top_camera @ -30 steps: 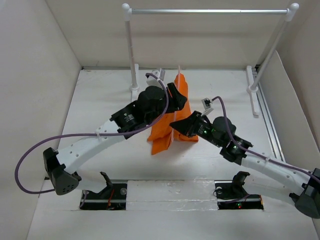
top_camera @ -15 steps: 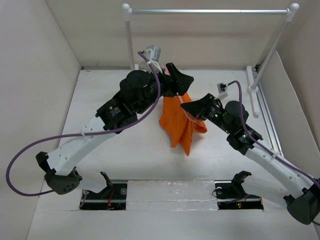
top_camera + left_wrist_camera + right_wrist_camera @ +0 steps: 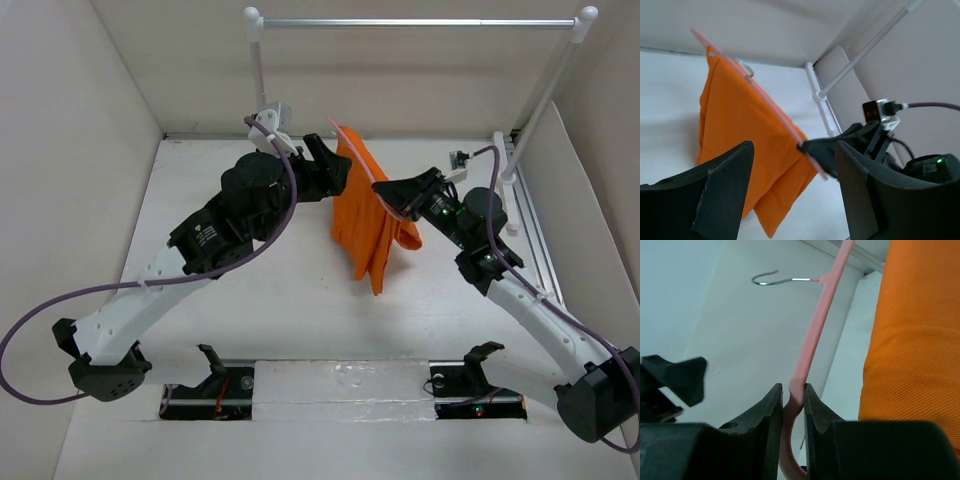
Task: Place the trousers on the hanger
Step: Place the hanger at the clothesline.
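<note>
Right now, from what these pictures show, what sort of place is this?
Probably a robot test booth staged as a mock wardrobe: plain white walls box in a white table, a metal rail on white posts stands at the back, and bright orange trousers hang over a pale-pink hanger.

garment rail (image 3: 415,22): silver bar on two white posts | rail foot (image 3: 511,215): white bar lying flat under right post | counter (image 3: 230,300): white, spreads below and nearward of rail | walls (image 3: 70,150): plain beige panels left of, behind, right of rail | light: even, diffuse
</note>
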Available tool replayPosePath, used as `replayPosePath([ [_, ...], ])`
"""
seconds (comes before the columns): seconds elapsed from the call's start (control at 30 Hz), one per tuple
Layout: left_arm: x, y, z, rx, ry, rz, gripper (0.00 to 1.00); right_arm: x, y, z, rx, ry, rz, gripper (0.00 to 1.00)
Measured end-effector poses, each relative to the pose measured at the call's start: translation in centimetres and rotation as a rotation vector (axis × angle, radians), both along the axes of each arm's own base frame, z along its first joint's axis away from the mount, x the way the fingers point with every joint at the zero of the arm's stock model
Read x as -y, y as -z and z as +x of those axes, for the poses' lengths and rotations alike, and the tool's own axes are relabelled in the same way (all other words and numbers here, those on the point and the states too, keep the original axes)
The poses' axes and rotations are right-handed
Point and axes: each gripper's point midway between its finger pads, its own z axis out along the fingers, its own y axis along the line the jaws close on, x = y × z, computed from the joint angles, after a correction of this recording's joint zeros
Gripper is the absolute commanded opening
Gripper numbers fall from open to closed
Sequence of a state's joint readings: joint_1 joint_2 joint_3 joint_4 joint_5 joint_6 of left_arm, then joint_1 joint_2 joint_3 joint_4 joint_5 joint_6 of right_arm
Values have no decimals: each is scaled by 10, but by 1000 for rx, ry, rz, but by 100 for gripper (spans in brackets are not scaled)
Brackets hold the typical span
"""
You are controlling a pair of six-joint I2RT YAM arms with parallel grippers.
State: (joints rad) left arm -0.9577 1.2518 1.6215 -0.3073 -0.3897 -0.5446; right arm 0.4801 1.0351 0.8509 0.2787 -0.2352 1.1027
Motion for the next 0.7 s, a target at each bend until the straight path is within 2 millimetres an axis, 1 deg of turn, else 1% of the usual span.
replayPosePath([
  [0.07, -8, 10, -3, -19, -16, 11, 62, 9, -8, 5, 14, 11, 30, 0],
  [0.17, -13, 14, -4, -28, -29, 15, 62, 25, -18, 14, 30, 34, 66, 0],
  [0.3, -12, 18, -3, -39, -33, 7, 61, 40, -30, 26, 46, 64, 107, 0],
  [0.37, -10, 25, -3, -50, -31, 10, 62, 48, -41, 36, 63, 82, 128, 0],
  [0.4, -9, 29, -3, -58, -28, 15, 62, 48, -42, 36, 64, 83, 129, 0],
  [0.43, -7, 34, -3, -66, -22, 22, 61, 56, -54, 44, 86, 104, 147, 0],
  [0.5, -2, 43, -4, -85, -5, 30, 61, 67, -69, 53, 109, 128, 167, 0],
  [0.57, 3, 50, -5, -99, 15, 32, 60, 81, -85, 63, 147, 164, 189, 0],
  [0.7, 10, 68, -8, -130, 47, 46, 60, 110, -111, 81, 214, 235, 240, 0],
])
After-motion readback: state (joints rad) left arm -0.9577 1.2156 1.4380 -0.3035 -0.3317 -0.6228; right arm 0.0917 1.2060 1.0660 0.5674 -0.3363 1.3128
